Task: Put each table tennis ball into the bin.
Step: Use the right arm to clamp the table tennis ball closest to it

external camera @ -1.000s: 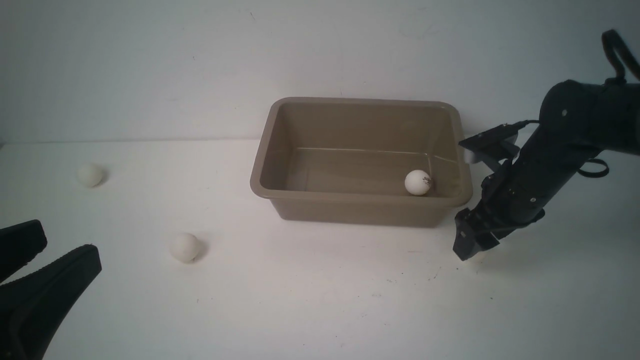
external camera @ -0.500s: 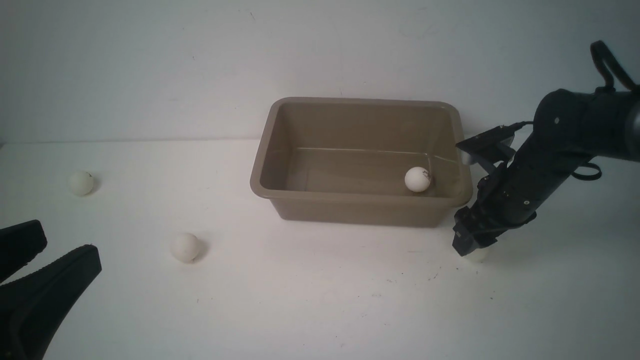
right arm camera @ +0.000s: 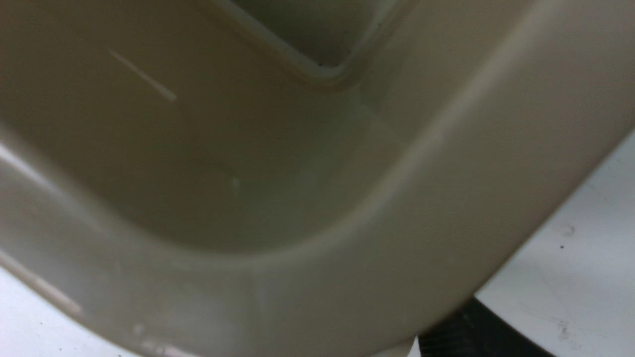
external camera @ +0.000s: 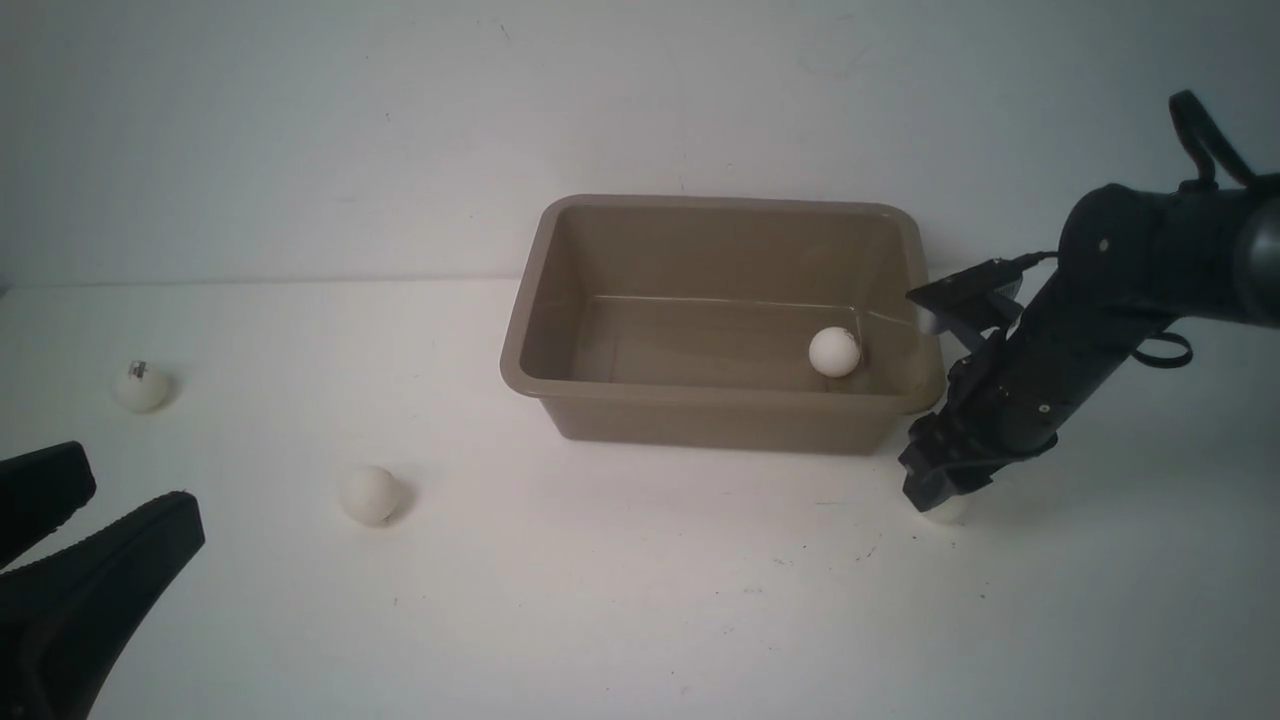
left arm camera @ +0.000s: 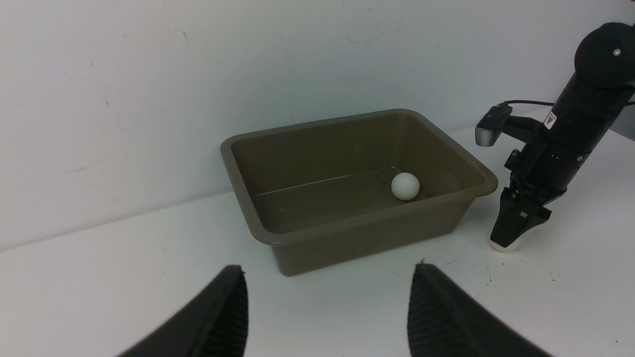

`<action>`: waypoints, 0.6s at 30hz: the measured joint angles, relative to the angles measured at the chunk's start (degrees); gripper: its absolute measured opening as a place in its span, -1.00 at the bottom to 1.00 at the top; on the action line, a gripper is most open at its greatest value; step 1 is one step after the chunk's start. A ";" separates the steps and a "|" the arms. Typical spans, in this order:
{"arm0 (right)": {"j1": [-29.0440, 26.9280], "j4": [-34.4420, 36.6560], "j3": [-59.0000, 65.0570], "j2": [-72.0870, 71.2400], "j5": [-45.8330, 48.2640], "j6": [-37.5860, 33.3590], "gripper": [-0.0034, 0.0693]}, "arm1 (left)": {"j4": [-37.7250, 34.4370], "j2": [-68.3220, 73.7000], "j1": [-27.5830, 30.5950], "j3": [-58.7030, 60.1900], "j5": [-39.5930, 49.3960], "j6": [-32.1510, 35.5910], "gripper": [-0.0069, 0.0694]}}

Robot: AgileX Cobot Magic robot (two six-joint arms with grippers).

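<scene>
The taupe bin (external camera: 720, 392) stands mid-table with one table tennis ball (external camera: 834, 352) inside near its right wall. Two more balls lie on the table to the left, one far left (external camera: 141, 387) and one nearer the bin (external camera: 369, 495). My right gripper (external camera: 940, 490) points down just off the bin's front right corner, shut on another ball (external camera: 947, 512) that peeks out white under its fingertips (left arm camera: 516, 233). The right wrist view shows only the blurred bin corner (right arm camera: 347, 223) and a dark finger edge. My left gripper (left arm camera: 328, 270) is open and empty, high above the table at the front left.
A plain white wall rises close behind the bin. The right arm's wrist camera housing (left arm camera: 488, 131) hangs right beside the bin's right rim (left arm camera: 483, 173).
My right gripper dropped onto the ball by the bin's corner and closed on it. The far left ball rolled left and toward me. The left arm stayed still.
</scene>
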 joint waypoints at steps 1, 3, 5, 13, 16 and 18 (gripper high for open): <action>0.00 0.00 0.00 0.00 0.05 0.00 0.07 | 0.00 0.00 0.00 0.00 0.17 0.00 0.21; 0.00 0.00 -0.21 0.00 0.51 0.00 0.06 | 0.00 0.00 0.00 0.00 0.92 0.00 0.21; 0.00 0.00 -0.73 0.00 1.69 0.00 0.06 | 0.00 0.00 0.00 0.00 0.94 0.00 0.21; 0.00 -3.44 -3.64 -4.09 8.24 -0.01 0.06 | 0.00 0.00 0.00 0.00 0.94 0.00 0.21; 0.00 -6.10 -4.59 -7.73 8.86 0.32 0.06 | 0.00 0.00 0.00 0.00 0.94 0.00 0.21; 0.00 -7.60 -5.05 -10.49 9.60 1.05 0.06 | 0.00 0.00 0.00 0.00 0.94 0.00 0.21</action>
